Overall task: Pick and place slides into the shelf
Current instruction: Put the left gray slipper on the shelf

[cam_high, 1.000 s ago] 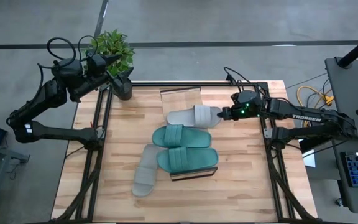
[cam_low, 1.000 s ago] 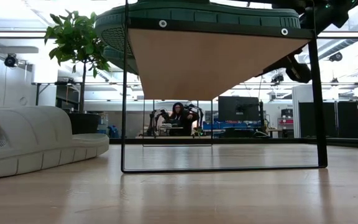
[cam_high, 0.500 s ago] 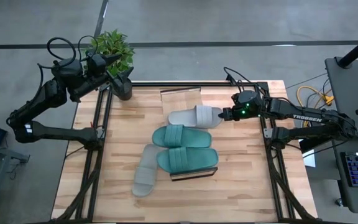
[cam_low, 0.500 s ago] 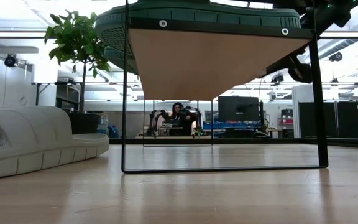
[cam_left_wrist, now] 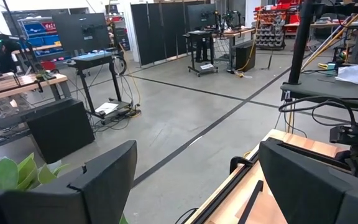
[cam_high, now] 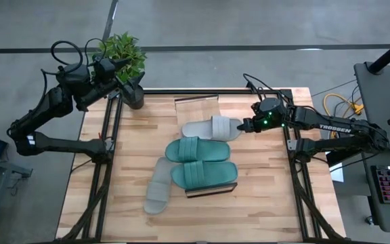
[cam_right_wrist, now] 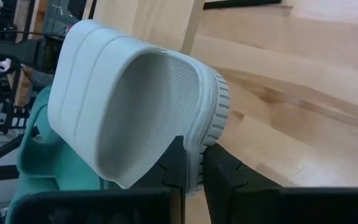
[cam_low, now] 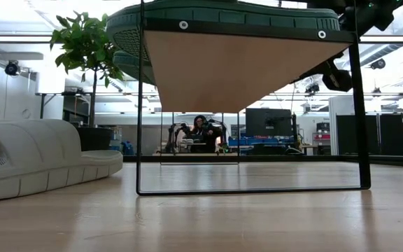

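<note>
My right gripper (cam_high: pixel 246 125) (cam_right_wrist: pixel 193 167) is shut on one pale grey slide (cam_high: pixel 210 127) (cam_right_wrist: pixel 129 106) at the table's far middle. The other grey slide (cam_high: pixel 158 186) (cam_low: pixel 33 161) lies flat on the table left of the shelf. One teal slide (cam_high: pixel 205 173) (cam_low: pixel 222 12) lies on the shelf's (cam_high: pixel 212 190) (cam_low: pixel 243 66) plank top. The second teal slide (cam_high: pixel 196 148) lies just beyond it; what it rests on is hidden. My left gripper (cam_high: pixel 122 68) (cam_left_wrist: pixel 197 186) is open, raised off the table's far left corner by the plant. My right gripper pinches the grey slide's sole at its right end (cam_right_wrist: pixel 207 134), one finger (cam_right_wrist: pixel 173 165) on the footbed and the other (cam_right_wrist: pixel 224 171) under the sole. It comes slanting down from the table's right, along the slide. Whether the slide's left end rests on the table I cannot tell.
A potted plant (cam_high: pixel 124 57) (cam_low: pixel 86 45) stands at the far left corner. A light wood plank (cam_high: pixel 196 103) sits at the far edge. Black frame rails (cam_high: pixel 110 156) run along both sides of the table. Bare wood lies near the front edge (cam_high: pixel 202 220).
</note>
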